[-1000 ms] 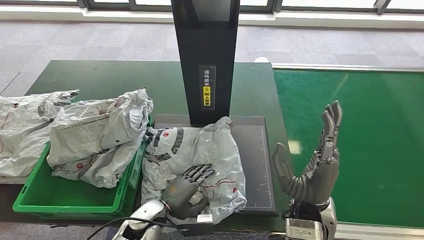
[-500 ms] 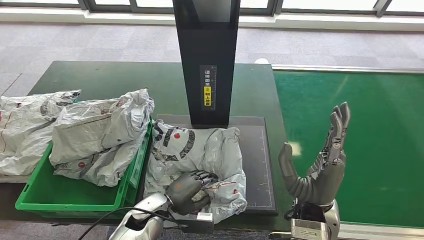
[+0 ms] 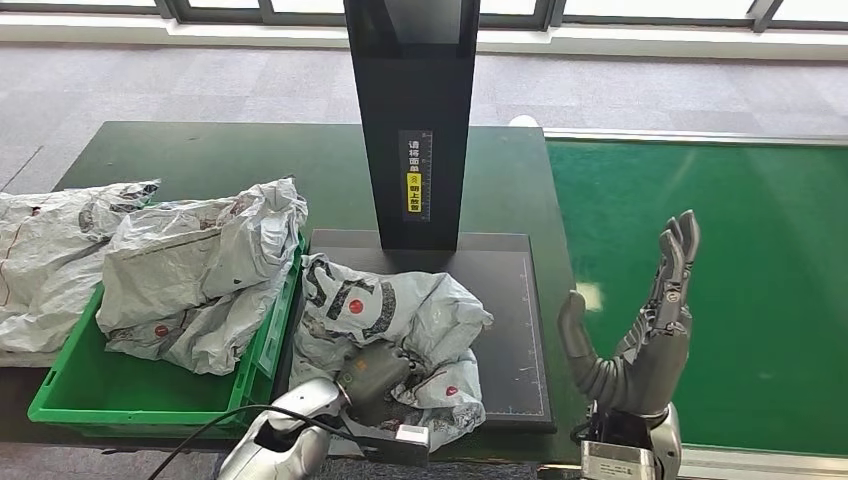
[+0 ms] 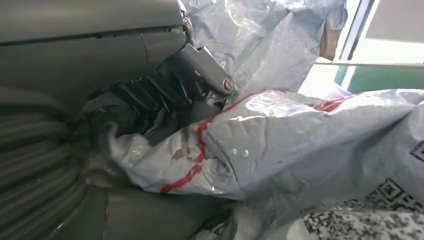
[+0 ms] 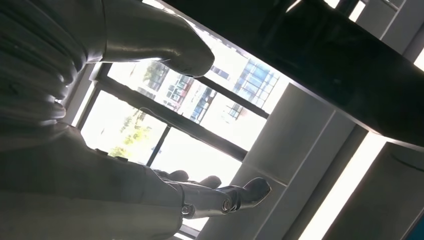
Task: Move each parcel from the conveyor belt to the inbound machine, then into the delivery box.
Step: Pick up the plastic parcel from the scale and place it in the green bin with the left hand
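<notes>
A crumpled grey parcel bag with black lettering and red dots lies on the dark scanner plate of the inbound machine, at the foot of its black column. My left hand grips the bag's near part; in the left wrist view its dark fingers are curled into the grey plastic. My right hand is raised upright over the edge of the green conveyor belt, fingers spread and empty. The green delivery box at the left holds several grey parcels.
Another grey parcel hangs over the box's far left side. The dark green table carries the box and the machine. The belt runs along the right side, bare of parcels. Grey carpet and a window line lie beyond.
My left hand has closed from lying flat on the parcel to gripping it, and the bag has bunched up and its far part has been drawn toward me. The right hand kept its height.
</notes>
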You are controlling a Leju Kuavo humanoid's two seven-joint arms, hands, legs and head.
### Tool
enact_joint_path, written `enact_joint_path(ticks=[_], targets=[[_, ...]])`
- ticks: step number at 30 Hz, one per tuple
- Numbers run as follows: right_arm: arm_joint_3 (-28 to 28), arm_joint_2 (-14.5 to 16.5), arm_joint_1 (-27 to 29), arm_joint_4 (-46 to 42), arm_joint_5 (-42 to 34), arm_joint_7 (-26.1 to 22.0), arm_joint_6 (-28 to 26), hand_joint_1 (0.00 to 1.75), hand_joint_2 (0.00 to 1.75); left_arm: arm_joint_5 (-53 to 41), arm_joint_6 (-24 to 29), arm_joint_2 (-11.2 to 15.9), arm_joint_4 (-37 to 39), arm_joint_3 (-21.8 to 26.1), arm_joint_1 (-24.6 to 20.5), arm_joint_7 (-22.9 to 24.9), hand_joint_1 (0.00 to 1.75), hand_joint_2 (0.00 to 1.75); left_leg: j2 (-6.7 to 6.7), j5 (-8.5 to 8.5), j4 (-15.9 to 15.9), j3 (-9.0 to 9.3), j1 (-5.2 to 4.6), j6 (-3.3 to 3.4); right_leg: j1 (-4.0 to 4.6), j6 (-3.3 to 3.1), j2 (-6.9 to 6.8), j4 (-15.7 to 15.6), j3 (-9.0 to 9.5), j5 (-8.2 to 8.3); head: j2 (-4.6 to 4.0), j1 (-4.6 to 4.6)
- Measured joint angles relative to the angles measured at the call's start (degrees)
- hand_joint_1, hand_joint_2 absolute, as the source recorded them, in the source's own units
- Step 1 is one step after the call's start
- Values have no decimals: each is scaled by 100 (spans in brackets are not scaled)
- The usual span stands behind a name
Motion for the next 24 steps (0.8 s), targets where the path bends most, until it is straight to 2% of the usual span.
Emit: enact_joint_path(ticks=[4, 7, 12, 15, 24], targets=[[1, -9, 229, -158, 91, -8, -164, 0, 175, 187, 1417, -99, -626, -10, 108, -127, 175, 175, -2, 0, 0, -15, 0, 0, 0, 0, -1, 1, -10, 0, 0, 0], [3, -9, 321, -227, 126, -10, -268, 0, 175, 557, 2104, -160, -1459, 12, 205, -218, 175, 175, -2, -1, 0, -17, 0, 0, 0, 0, 0, 1, -10, 0, 0, 0], [46, -13, 323, -237, 3, -9, -398, 0, 175, 2099, 3414, -176, -2735, 161, 721, -1079, 175, 175, 5, -6, -1, -18, 1, -5, 3, -2, 10, 1, -16, -2, 0, 0], [87, -34, 298, -236, -105, -8, -474, 0, 175, 2752, 3642, -176, -3623, 309, 1096, -1276, 175, 175, 3, -6, -1, -19, 3, -5, 6, -6, 6, 1, -17, -7, 0, 0], [105, -99, 264, -236, -216, -9, -517, 0, 175, 2847, 3666, -271, -5187, 633, 1573, -1281, 175, 175, 0, -7, -2, -19, 3, -4, 5, -8, -2, 1, -12, -9, 0, 0]])
